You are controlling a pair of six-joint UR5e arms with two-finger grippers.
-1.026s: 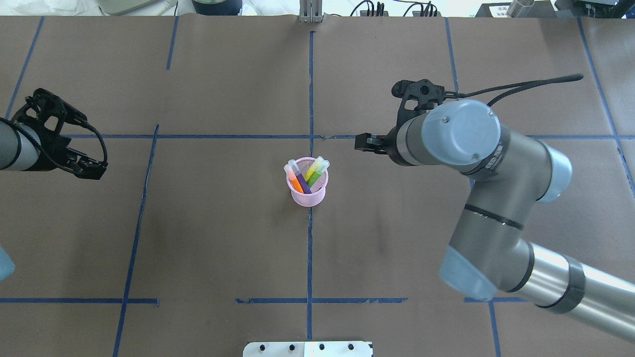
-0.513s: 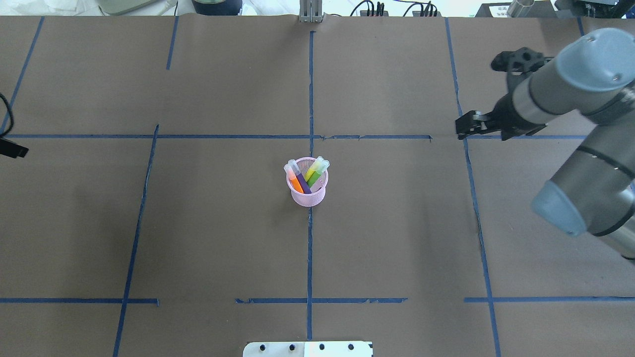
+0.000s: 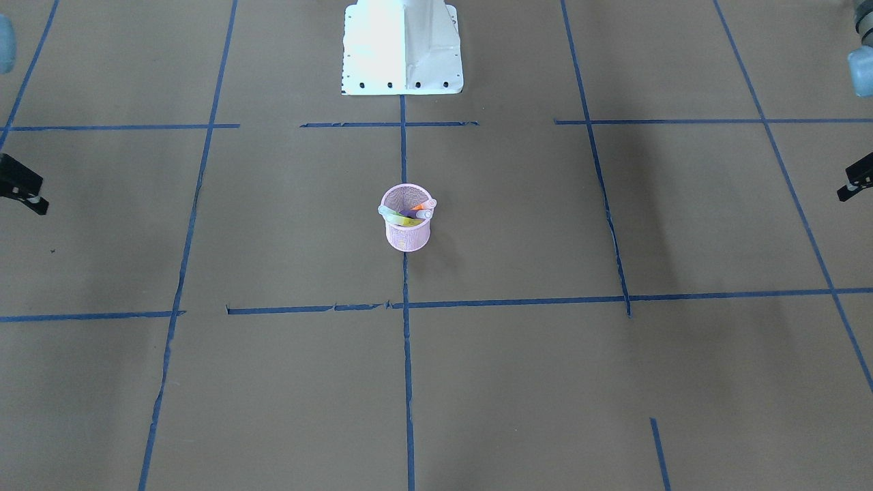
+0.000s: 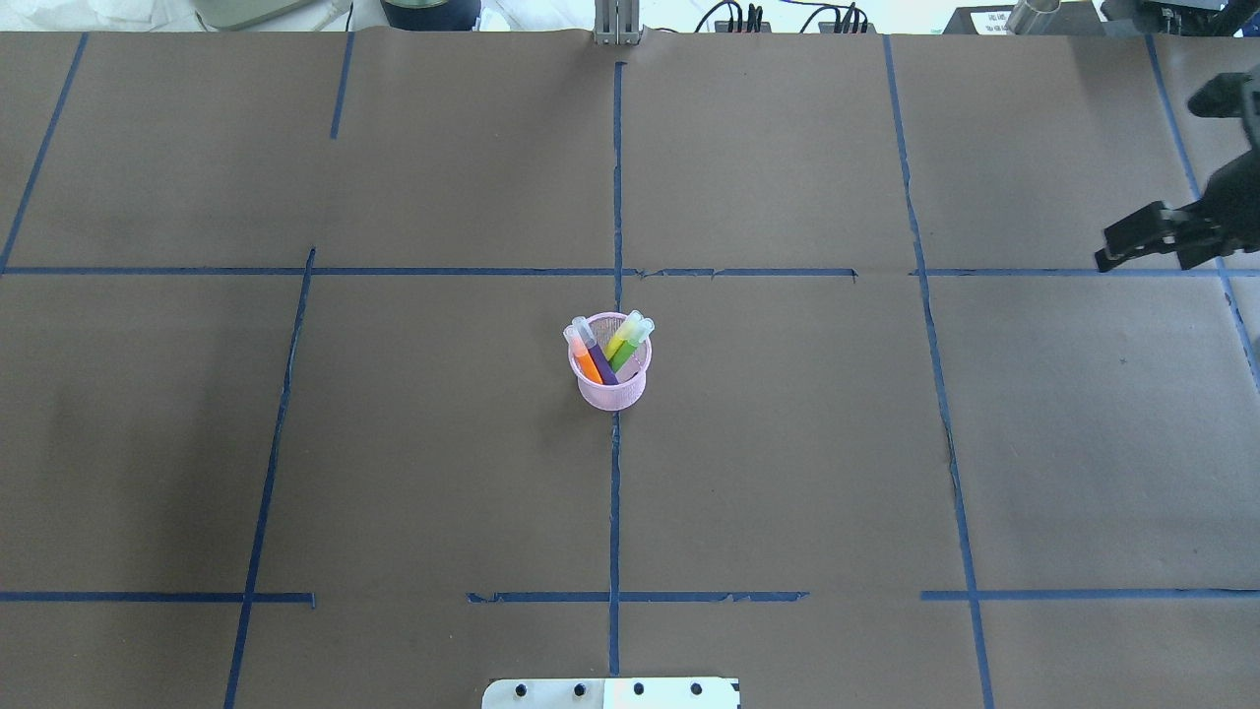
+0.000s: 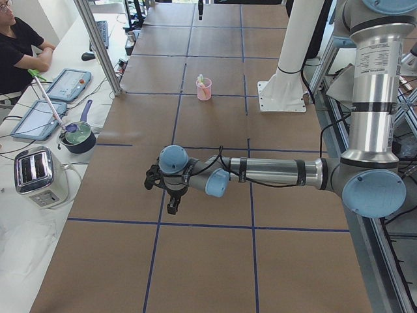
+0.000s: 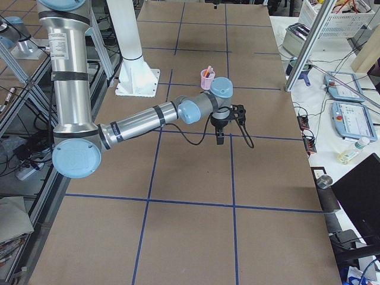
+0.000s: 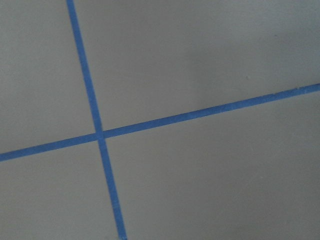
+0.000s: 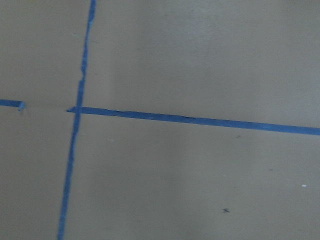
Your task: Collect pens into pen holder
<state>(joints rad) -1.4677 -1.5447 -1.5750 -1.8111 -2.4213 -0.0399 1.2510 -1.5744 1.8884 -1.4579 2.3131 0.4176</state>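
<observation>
The pink mesh pen holder (image 4: 612, 389) stands upright at the table's middle; it also shows in the front view (image 3: 407, 237) and both side views (image 5: 204, 90) (image 6: 207, 79). Inside it lean the orange pen (image 4: 589, 367), the purple pen (image 4: 601, 363) and the green pen (image 4: 623, 352), pale caps up. My right gripper (image 4: 1110, 256) hangs far to the right of the holder, over bare table (image 3: 31, 199) (image 6: 219, 139). My left gripper (image 3: 849, 191) (image 5: 172, 207) is far off the other way, out of the overhead view. I cannot tell whether either is open or shut. Both wrist views show only paper and tape.
Brown paper with blue tape lines (image 4: 615, 197) covers the table. A white post stands at the near edge. Beyond the far edge are a toaster (image 5: 36, 175), a bowl (image 5: 77, 135), tablets and a seated operator (image 5: 16, 45).
Both arms have swung outward from the holder. The right gripper went to the overhead view's right edge and the left one left that view. Holder and pens have not moved.
</observation>
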